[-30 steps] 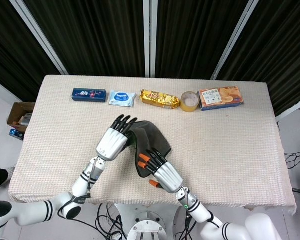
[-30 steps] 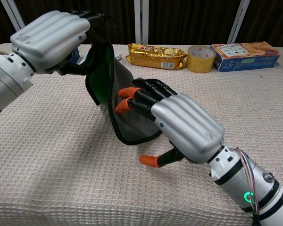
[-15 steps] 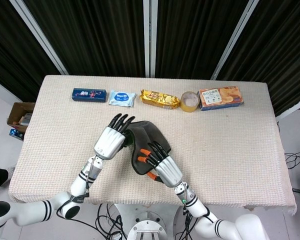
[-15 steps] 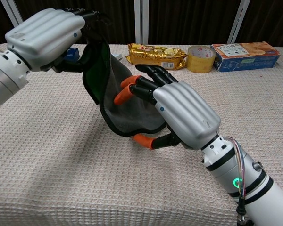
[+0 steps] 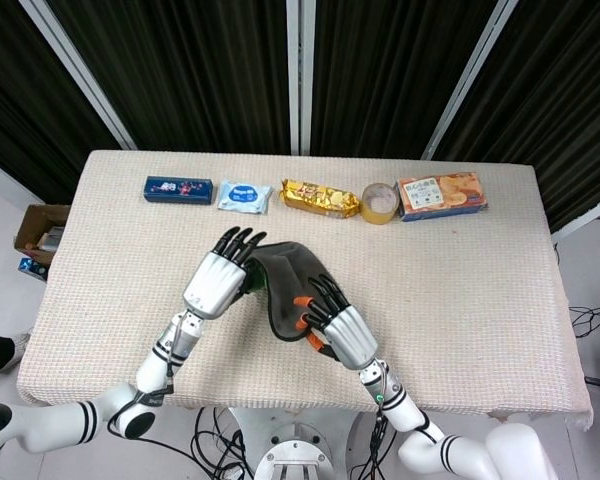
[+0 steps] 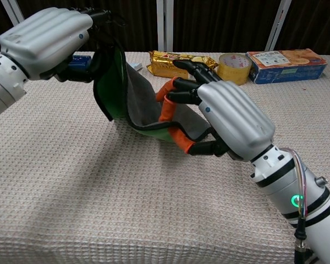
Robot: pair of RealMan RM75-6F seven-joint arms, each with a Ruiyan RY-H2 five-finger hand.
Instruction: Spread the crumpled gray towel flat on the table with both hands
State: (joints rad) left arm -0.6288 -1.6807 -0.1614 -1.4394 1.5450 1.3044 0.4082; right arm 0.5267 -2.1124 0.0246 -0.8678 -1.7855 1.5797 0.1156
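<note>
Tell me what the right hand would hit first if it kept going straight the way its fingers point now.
The right hand already grips the gray towel. Past that, its fingers aim up the table toward the gold snack pack, probably the first thing met, though depth is hard to judge.

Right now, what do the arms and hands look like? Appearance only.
Both hands have ribbed silver backs and black fingers. The right hand has orange fingertips, a black-banded white wrist with a green light and coloured wires. The left hand has a white forearm too.
</note>
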